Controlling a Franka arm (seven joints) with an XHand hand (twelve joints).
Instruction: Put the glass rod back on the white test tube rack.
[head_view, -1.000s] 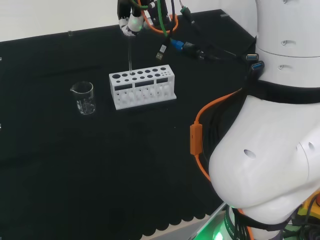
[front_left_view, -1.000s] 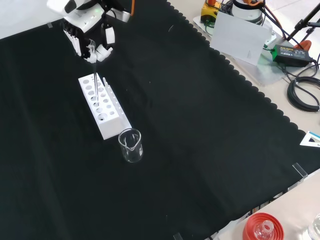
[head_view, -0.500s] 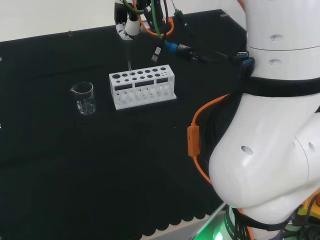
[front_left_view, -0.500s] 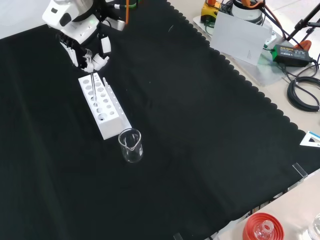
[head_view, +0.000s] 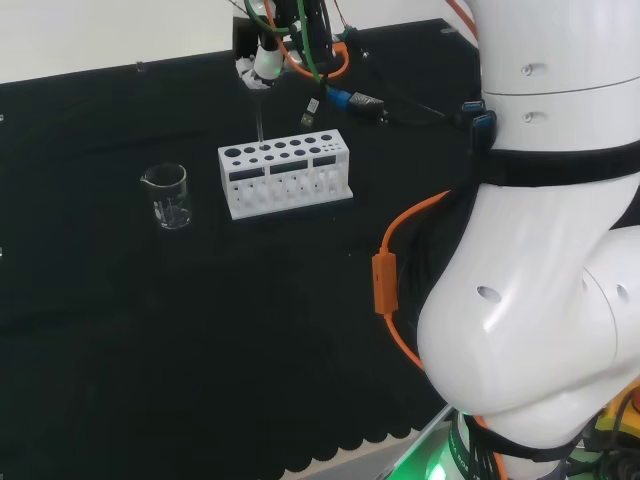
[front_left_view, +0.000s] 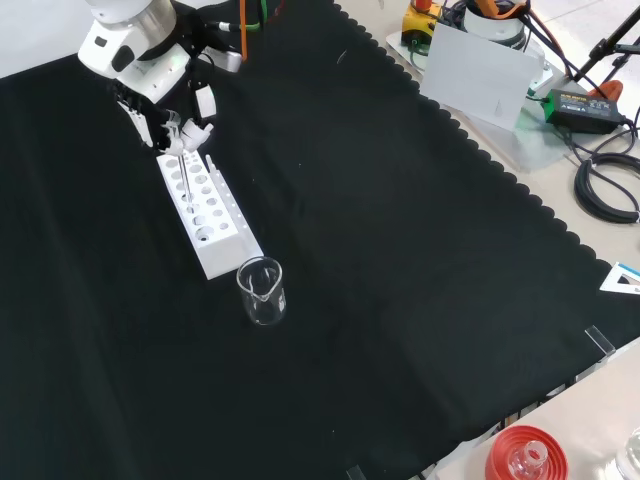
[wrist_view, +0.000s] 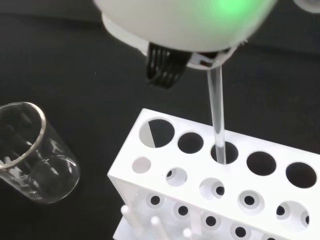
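Hand (front_left_view: 172, 122) hangs just above the far end of the white test tube rack (head_view: 286, 177) as the front view shows it, fingers curled and pinching the top of the glass rod (wrist_view: 218, 117). Rod is about upright, slightly tilted. Its lower end sits inside one of the big holes in the rack's top row, third hole counting from the beaker-side end in the wrist view. How deep it reaches in the rack, cannot tell.

In head view the rod (head_view: 259, 118) drops from the hand (head_view: 262, 62) into a hole near the rack's left end, back row.

Rack stands on the table (front_left_view: 400, 250), black cloth, holes otherwise open. Small white pegs stick up along one long side of the rack.

Clear glass beaker (front_left_view: 262, 291) stands upright near the rack's near end in front view, apart from it, not touching. In head view the beaker (head_view: 168, 196) is left of the rack. Looks empty.
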